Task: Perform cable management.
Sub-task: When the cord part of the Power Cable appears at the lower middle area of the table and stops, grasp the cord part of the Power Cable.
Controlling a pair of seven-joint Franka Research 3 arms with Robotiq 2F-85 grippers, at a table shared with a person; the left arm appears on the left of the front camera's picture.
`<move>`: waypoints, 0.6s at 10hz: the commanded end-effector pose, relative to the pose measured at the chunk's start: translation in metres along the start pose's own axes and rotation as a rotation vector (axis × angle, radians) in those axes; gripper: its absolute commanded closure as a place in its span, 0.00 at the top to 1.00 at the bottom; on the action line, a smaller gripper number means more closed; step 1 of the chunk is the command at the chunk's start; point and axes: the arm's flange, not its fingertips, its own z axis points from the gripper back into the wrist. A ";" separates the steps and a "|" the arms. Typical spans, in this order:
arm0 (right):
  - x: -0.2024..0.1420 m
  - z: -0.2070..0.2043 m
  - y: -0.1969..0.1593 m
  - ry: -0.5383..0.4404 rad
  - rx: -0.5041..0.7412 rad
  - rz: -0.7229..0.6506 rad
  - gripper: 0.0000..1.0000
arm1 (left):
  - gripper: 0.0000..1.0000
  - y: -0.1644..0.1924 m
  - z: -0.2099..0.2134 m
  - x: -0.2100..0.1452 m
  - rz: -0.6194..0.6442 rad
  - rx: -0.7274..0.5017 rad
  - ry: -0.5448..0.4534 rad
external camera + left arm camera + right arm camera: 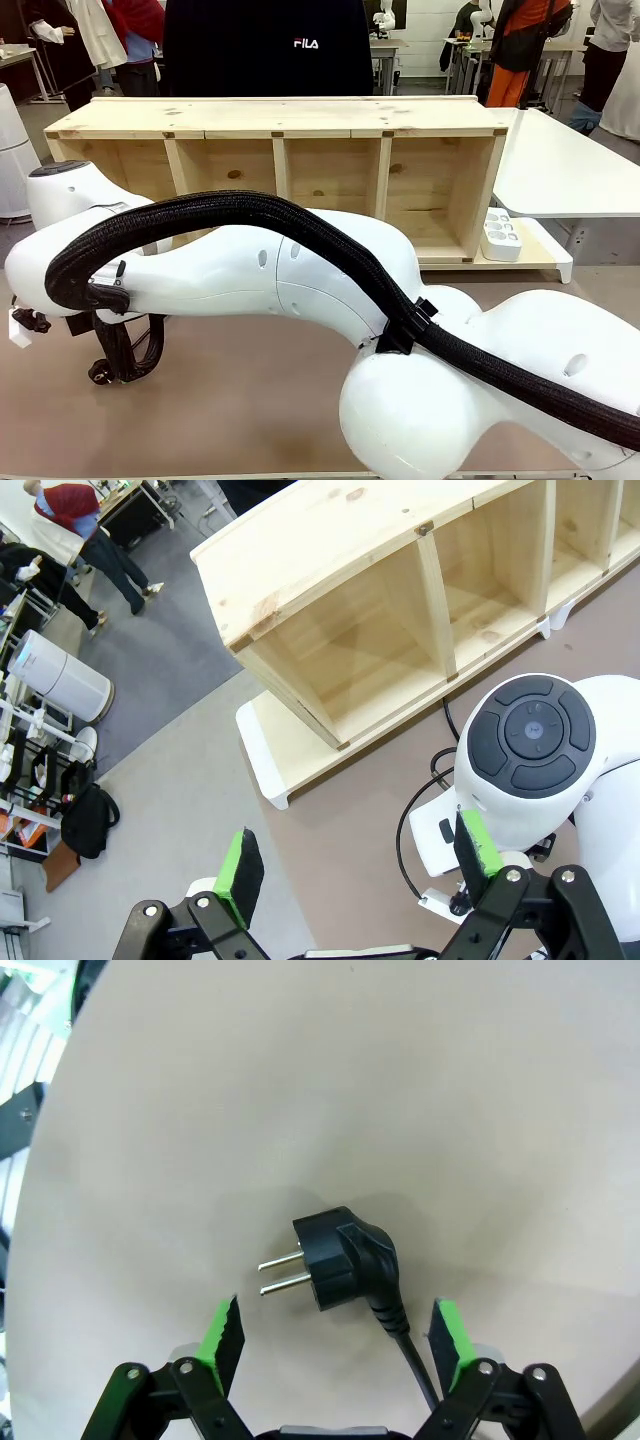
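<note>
Here, right tool [337, 1332] hangs over the tabletop [300, 1080], jaws apart either side of the cable [345, 1260] plug; left tool [359, 852] likewise apart.

The front camera sat on the near side of the tabletop [250, 400], facing the far side, where the wooden shelf [280, 118] and a person [265, 45] stood. The right arm [300, 270] crossed close before its lens. The left wrist camera looked down from high up, past the left arm's fingers [240, 865], on the shelf's left end and that right arm's wrist, both shared with the front view. The right wrist camera hung low, facing straight down between the right arm's fingers [222, 1332] at the plug [340, 1255] on the tabletop.
</note>
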 end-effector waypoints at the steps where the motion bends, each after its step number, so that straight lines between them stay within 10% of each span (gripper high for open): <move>1: 0.024 0.006 -0.041 -0.004 0.012 -0.017 0.80 | 1.00 0.001 0.001 0.000 0.001 0.001 -0.001; 6: 0.025 0.007 -0.042 0.001 0.016 -0.012 0.35 | 1.00 0.001 0.001 0.000 0.001 0.001 -0.001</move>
